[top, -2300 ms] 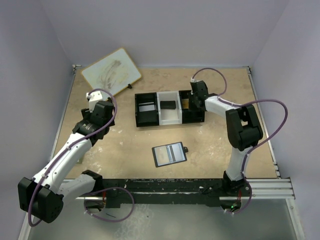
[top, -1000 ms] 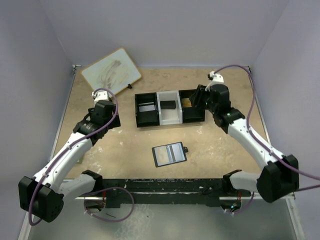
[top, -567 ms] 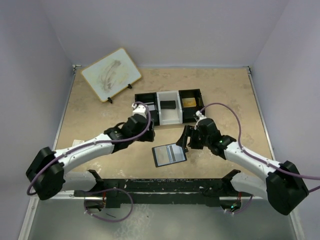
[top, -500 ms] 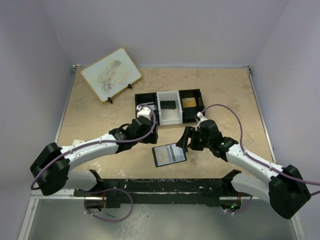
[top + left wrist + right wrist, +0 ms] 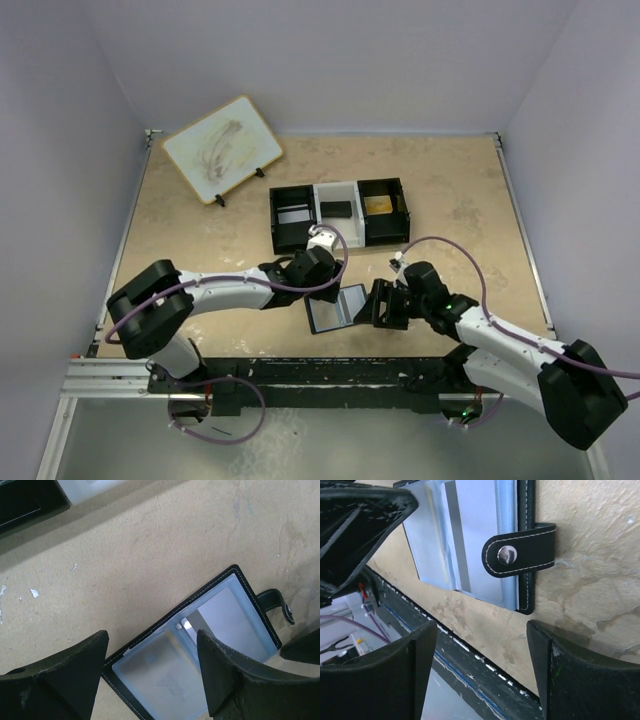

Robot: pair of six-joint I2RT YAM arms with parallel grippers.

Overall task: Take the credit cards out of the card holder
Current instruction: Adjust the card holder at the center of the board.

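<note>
Card holder (image 5: 338,307) lying open on the table (image 5: 455,205), near its front edge.
Left end effector (image 5: 150,645) hangs wide above its left half; credit cards (image 5: 226,620) sit in pale sleeves; right end effector (image 5: 481,630), also wide, faces the strap.

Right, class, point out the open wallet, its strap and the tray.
wallet (image 5: 225,622), left wrist view, pale inner pocket.
strap (image 5: 532,550), right wrist view, black leather beside stud.
tray (image 5: 348,228), top view, white middle floor.

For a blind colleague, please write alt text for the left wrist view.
An open card holder lies flat on the table, pale blue inside facing up, its snap strap to the right. The left gripper hovers above it, jaws open.
</note>
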